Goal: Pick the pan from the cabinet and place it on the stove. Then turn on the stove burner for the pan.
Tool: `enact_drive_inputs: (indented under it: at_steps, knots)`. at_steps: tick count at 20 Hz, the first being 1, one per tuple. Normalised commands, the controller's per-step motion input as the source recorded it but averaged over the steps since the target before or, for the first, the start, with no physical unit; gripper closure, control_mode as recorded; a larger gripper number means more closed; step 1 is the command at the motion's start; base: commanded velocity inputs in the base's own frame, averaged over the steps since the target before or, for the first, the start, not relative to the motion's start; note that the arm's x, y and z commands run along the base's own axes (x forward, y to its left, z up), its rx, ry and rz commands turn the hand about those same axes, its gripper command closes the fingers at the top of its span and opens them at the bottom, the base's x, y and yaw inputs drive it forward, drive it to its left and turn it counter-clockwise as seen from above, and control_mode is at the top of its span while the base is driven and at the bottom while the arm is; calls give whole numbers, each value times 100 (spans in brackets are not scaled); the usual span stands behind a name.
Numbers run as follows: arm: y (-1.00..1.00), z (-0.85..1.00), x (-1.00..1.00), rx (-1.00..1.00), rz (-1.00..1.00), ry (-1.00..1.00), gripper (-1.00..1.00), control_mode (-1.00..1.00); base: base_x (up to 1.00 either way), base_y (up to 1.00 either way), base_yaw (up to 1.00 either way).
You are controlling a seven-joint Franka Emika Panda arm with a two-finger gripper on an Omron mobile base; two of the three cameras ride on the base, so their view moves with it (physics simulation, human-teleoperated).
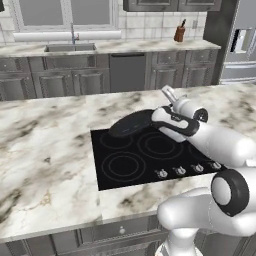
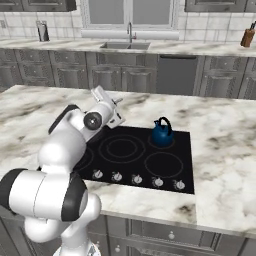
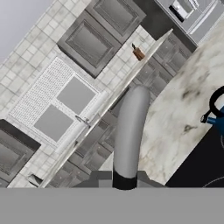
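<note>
The fingers point(image 3: 124, 177) were clamped on the handle of the pan point(image 1: 131, 123), which hung tilted over the stove point(image 1: 150, 160), its handle running lengthwise from the gripper.

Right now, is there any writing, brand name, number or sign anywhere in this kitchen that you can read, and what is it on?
None can be read.
The stove shows ring marks by its silver knobs, no legible text.
The blue kettle and the pan, held by its handle in the hand, are plain.
The fridge panel is too blurred to tell.
</note>
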Motion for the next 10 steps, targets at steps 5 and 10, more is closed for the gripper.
enact_drive_inputs:
  at_steps: [5, 10]
  knots:
    - [8, -11, 0, -1, 0, 0, 100, -100, 0, 0, 0]
    - [10, -15, 0, -7, 0, -1, 100, -100, 0, 0, 0]
